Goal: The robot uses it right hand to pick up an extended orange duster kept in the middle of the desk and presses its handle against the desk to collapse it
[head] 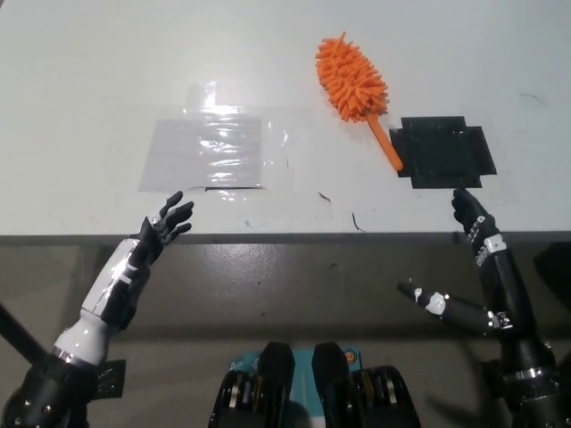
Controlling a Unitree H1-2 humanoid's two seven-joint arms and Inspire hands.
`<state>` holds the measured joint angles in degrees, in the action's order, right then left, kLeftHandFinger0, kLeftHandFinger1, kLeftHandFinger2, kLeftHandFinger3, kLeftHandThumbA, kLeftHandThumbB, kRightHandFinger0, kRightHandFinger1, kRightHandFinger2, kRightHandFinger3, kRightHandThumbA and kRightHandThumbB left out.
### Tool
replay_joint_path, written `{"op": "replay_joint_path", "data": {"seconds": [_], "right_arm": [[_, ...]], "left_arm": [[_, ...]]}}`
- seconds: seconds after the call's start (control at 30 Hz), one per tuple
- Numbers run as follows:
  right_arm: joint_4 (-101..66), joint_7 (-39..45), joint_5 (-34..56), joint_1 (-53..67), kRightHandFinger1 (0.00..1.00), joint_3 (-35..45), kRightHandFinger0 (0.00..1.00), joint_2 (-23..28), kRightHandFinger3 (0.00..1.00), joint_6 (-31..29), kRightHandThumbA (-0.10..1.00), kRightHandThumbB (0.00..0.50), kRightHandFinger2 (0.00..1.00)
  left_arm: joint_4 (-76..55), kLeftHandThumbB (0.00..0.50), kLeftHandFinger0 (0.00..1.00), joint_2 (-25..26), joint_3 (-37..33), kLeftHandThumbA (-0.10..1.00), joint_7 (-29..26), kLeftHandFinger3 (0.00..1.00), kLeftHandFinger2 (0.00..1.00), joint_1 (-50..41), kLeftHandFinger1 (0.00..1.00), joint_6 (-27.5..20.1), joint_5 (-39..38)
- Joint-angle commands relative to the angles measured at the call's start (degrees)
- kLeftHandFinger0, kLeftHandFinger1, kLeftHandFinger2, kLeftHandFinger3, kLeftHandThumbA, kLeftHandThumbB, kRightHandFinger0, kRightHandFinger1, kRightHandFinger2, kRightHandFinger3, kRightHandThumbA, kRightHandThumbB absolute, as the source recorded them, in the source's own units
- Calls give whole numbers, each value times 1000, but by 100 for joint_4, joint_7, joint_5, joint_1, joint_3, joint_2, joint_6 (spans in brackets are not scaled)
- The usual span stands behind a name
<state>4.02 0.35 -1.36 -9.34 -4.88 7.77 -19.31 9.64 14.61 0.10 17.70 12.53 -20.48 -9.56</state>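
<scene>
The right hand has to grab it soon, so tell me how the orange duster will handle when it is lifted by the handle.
The orange duster looks light: its head is a fluffy tuft, likely soft and yielding. The thin smooth handle may be slippery and could swing head-heavy if held at its tip. It lies flat on the desk, so rolling seems unlikely. The right hand is not yet on it.
</scene>
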Motion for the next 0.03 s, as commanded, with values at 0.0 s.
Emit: {"op": "replay_joint_path", "data": {"seconds": [0.0], "right_arm": [[-180, 262, 94, 8, 1000, -17, 1000, 87, 1000, 178, 1000, 176, 1000]], "left_arm": [[-156, 248, 1000, 151, -30, 1000, 136, 1000, 1000, -9, 1000, -189, 17]]}}
